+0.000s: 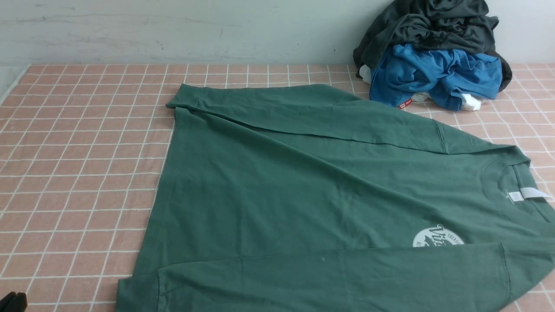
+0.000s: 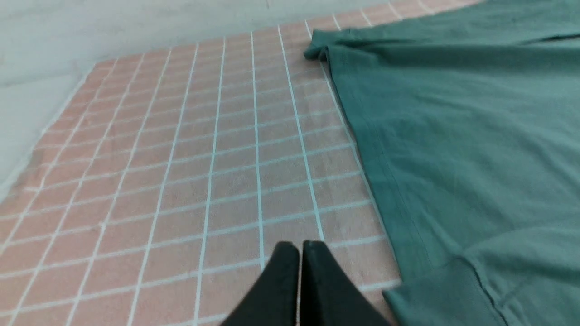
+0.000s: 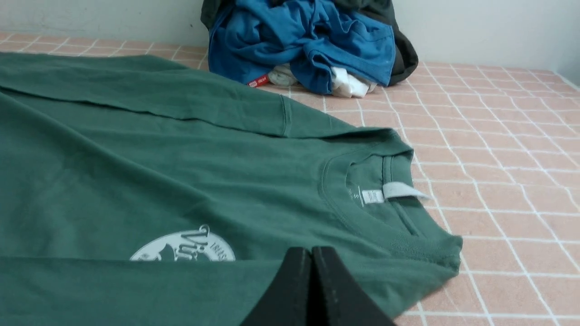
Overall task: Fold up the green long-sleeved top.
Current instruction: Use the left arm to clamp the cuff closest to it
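The green long-sleeved top (image 1: 303, 186) lies flat on the pink checked cloth, neck to the right, hem to the left. Both sleeves are laid across the body: the far one (image 1: 303, 112) and the near one (image 1: 325, 281), which covers part of the white round logo (image 1: 438, 238). The white neck label (image 3: 398, 191) shows inside the collar. My left gripper (image 2: 299, 246) is shut and empty over bare cloth, just left of the hem and the near cuff (image 2: 435, 294). My right gripper (image 3: 311, 251) is shut and empty over the near sleeve by the collar; it is outside the front view.
A heap of clothes sits at the back right against the wall: a bright blue garment (image 1: 433, 76) under a dark charcoal-grey one (image 1: 433, 26), with some white fabric (image 1: 470, 102). The pink checked cloth (image 1: 78, 173) stretches left of the top. A pale wall closes off the back.
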### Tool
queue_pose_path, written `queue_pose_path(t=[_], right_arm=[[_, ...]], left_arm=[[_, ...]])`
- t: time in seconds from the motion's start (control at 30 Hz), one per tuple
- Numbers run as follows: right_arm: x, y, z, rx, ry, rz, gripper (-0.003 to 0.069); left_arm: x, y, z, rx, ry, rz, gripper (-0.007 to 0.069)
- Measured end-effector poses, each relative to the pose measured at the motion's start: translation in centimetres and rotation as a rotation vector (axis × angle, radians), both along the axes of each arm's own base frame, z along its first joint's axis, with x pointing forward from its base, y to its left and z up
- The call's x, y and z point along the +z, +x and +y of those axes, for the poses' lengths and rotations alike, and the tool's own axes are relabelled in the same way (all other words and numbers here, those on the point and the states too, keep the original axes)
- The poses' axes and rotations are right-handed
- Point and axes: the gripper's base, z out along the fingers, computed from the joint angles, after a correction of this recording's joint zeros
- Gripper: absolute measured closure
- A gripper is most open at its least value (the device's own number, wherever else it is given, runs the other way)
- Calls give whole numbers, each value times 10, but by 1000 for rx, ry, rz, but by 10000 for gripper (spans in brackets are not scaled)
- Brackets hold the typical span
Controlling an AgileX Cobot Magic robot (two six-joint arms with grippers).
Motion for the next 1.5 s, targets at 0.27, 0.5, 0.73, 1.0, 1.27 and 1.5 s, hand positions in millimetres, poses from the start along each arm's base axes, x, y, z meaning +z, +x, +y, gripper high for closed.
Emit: queue_pose_path(t=[0.27, 0.5, 0.73, 1.0, 1.27, 1.5], right_arm=[[51, -8, -1, -2, 35, -579, 669], [75, -24, -1, 21, 109, -904, 669], [131, -19, 1, 66, 150, -895, 669], [175, 42, -3, -10, 40, -289, 669], [109, 95, 21, 107, -2, 451, 669], [67, 108, 61, 375, -209, 770, 669]], left_arm=[[41, -2, 0, -6, -35, -452, 627], [67, -14, 4, -24, -331, -759, 627], [87, -16, 6, -43, -511, -771, 627], [146, 39, -2, 30, -321, -148, 627], [84, 104, -20, 2, -196, 736, 627], [23, 142, -32, 4, -202, 1103, 483]])
